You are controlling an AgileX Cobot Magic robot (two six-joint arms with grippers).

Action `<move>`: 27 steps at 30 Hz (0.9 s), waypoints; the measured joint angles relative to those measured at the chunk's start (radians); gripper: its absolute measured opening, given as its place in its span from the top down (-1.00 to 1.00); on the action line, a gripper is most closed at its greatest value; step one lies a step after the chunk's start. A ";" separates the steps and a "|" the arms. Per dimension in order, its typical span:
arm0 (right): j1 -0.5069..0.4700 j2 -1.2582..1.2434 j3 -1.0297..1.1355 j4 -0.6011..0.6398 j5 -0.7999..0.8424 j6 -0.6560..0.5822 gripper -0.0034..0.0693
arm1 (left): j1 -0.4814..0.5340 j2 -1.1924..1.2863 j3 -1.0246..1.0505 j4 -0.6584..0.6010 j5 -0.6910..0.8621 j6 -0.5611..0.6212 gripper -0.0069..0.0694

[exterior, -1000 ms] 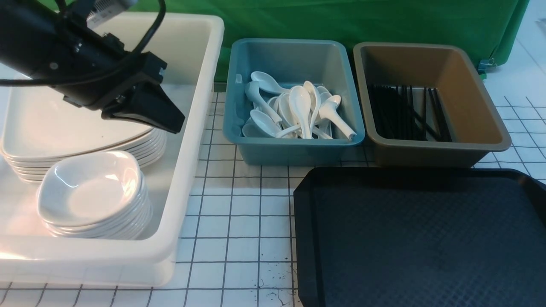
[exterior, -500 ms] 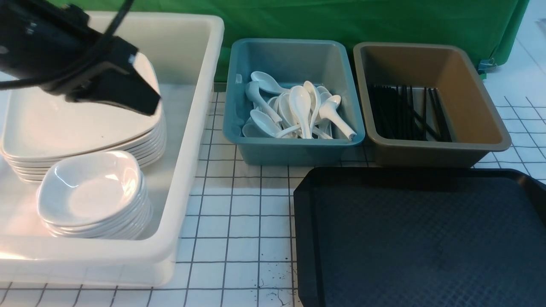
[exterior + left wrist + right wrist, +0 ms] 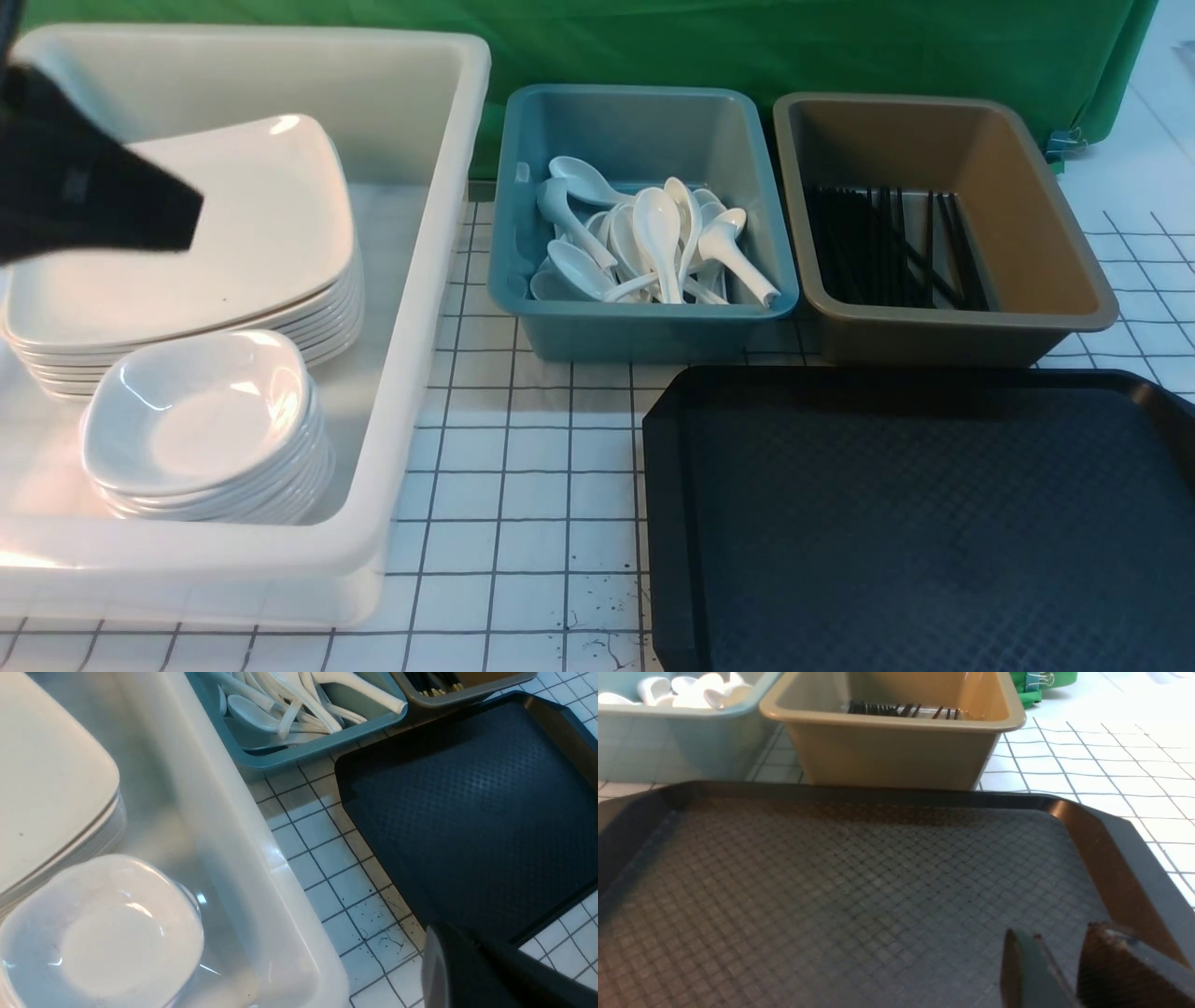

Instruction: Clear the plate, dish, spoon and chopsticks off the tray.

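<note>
front: left pincer (image 3: 187,224) closed, empty | right-wrist only: right pincer (image 3: 1057,961) parted over tray (image 3: 831,882)

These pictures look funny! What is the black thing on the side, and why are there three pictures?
It is a robot with two arms. One camera looks forward from between them; the others ride on each wrist. The black shape is the left gripper, shut, holding nothing, above the white tub of plates and dishes. The right gripper, a little open and empty, hangs over the tray, which looks bare. Spoons fill the blue bin; chopsticks lie in the brown bin.
</note>
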 joint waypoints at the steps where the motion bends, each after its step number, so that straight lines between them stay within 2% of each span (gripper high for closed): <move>1: 0.000 0.000 0.000 0.000 0.000 0.000 0.25 | 0.000 -0.019 0.022 0.000 0.000 0.000 0.81; 13: 0.000 0.000 0.000 0.011 0.000 0.000 0.25 | 0.000 -0.159 0.213 -0.003 -0.016 -0.067 0.81; 25: 0.000 0.000 0.000 0.022 -0.001 0.000 0.25 | 0.000 -0.164 0.218 -0.137 -0.031 -0.101 0.81; 27: 0.000 0.000 0.000 0.060 -0.001 0.000 0.25 | 0.000 -0.164 0.218 -0.155 -0.047 -0.102 0.81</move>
